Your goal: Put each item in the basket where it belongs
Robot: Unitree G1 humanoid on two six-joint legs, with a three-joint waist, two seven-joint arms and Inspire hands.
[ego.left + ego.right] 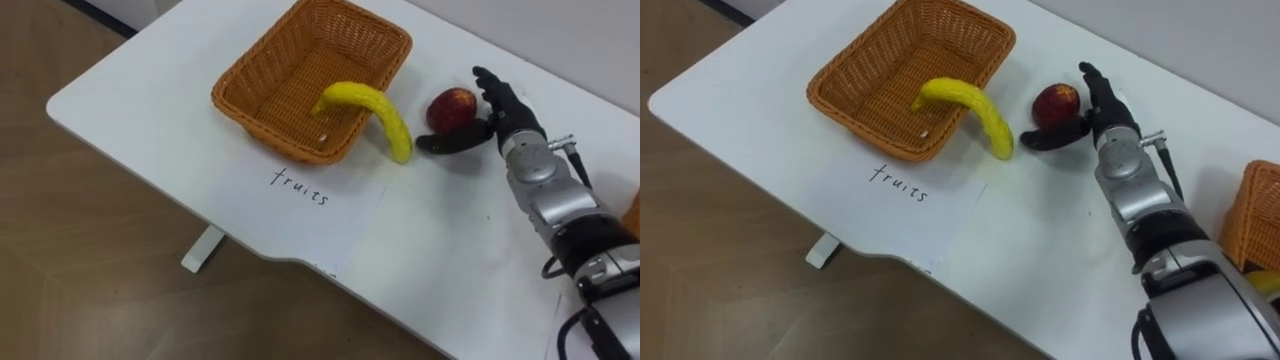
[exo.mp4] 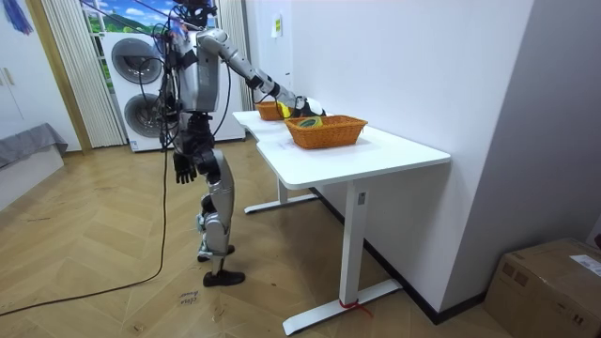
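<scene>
One hand works at the table: the right hand (image 1: 503, 118) has its fingers spread open around the red apple (image 1: 452, 107), thumb stretched under it and fingers rising just behind. Just beside the apple, a banana (image 1: 375, 108) lies draped over the rim of the wicker basket (image 1: 250, 82), one end inside, the other on the white table (image 1: 140, 110). A sheet of paper (image 1: 335, 215) lies in front of the basket. The left hand (image 2: 185, 169) hangs at the robot's side.

text: "fruits" | handwritten, dark ink | on: white paper sheet (image 1: 300, 215) | position: just before wicker basket (image 1: 270, 135)
</scene>
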